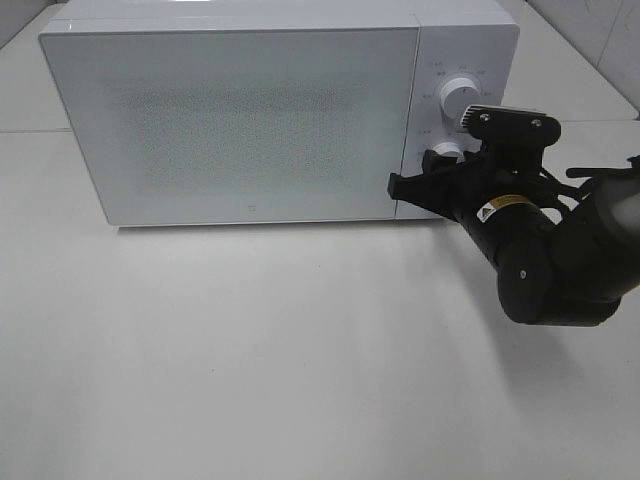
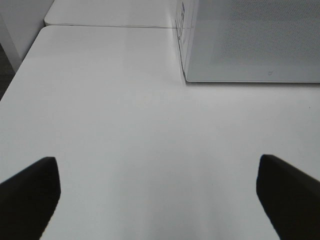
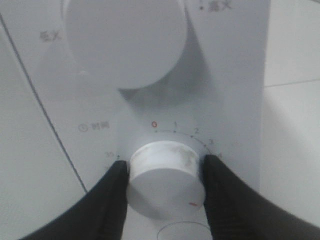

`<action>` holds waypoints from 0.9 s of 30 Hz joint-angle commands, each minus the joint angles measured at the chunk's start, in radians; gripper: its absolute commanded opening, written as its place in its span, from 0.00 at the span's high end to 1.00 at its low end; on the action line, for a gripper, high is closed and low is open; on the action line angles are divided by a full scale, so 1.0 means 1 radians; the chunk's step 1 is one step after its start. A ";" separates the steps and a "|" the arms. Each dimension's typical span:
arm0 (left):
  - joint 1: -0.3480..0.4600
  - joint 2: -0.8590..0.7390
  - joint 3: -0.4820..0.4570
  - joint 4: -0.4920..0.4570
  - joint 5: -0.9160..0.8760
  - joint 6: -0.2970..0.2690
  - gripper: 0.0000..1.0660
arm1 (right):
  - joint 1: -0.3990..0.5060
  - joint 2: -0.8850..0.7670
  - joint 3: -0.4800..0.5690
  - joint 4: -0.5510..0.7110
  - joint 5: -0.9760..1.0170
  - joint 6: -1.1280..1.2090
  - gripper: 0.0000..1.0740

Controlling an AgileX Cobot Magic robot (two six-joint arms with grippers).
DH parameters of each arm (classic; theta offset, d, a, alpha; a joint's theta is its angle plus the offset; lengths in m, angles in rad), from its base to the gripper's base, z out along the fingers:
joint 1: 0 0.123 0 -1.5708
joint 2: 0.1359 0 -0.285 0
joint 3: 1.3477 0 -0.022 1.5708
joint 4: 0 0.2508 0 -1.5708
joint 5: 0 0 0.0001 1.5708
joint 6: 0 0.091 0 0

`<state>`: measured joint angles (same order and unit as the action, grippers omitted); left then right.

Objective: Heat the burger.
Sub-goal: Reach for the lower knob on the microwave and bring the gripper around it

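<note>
The burger is out of view; the white microwave stands with its door closed. My right gripper reaches to the control panel and is shut on the lower timer knob. Its black fingers press the knob on both sides. The knob's red mark points away from the red 0 on the dial. The upper knob is untouched. In the left wrist view my left gripper is open over bare table, short of the microwave's corner, with nothing between its fingers. The left arm does not show in the exterior view.
The microwave sits at the back of the white table. The right arm's black wrist hangs over the table's right side. A seam between table tops runs behind the microwave's left end.
</note>
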<state>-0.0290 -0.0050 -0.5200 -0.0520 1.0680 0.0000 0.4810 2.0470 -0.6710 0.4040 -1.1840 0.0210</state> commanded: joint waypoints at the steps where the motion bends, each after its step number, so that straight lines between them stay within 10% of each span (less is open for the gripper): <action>1: 0.003 -0.016 0.004 0.001 0.003 0.000 0.06 | -0.006 -0.013 -0.027 -0.025 -0.241 0.174 0.91; 13: 0.003 -0.016 0.004 0.001 0.003 0.000 0.06 | -0.006 -0.013 -0.022 -0.029 -0.186 1.407 0.87; 27: 0.003 -0.016 0.004 0.001 0.003 0.000 0.06 | -0.006 -0.013 -0.022 -0.027 -0.164 1.678 0.82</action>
<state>-0.0290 -0.0050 -0.5200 -0.0520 1.0680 0.0000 0.4820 2.0470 -0.6670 0.3970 -1.1970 1.6820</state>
